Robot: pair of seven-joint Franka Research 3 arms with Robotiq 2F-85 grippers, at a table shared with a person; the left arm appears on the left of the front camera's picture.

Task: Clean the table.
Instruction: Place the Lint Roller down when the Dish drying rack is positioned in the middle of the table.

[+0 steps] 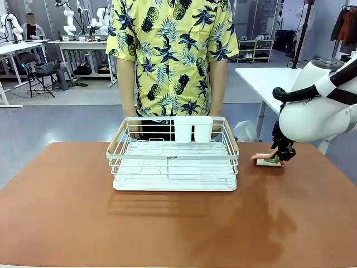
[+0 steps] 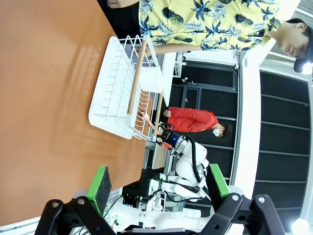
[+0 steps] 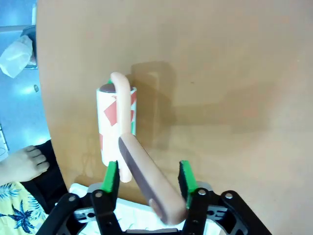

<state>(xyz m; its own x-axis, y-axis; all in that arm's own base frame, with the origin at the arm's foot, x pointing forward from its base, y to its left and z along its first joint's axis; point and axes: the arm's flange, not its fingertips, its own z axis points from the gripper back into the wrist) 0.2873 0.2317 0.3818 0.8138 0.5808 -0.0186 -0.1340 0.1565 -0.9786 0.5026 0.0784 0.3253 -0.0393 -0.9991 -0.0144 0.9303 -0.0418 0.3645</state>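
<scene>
1. Bench (image 1: 67,212), reddish-brown, spanning the whole front view; bare and unmarked on its left half, as far as can be told.
2. Left end effector (image 2: 156,188) seen in its own wrist view, held off above the bench with green pads (image 2: 101,183) spread wide and nothing between them.
3. White dish rack (image 1: 173,159) standing at the bench's middle, toward the far edge, with a person (image 1: 173,56) in a pineapple-print shirt just behind it, arms hanging down.
4. Lint roller (image 1: 268,161) lying on its side on the bench, to the right of the rack and apart from it.
5. Right end effector (image 1: 280,158) down at the roller; in the right wrist view the pink handle (image 3: 146,181) sits between the pads, which stand partly apart on either side with gaps showing, so no firm pinch at this moment.
6. Step in hand, judged: either taking up or letting go of the roller at the bench's right side; cannot tell which.
7. Next move, if rolling is meant: squeeze squarely on the handle, lift so the sticky drum stays flat, then draw it across the bench without nudging the rack.
</scene>
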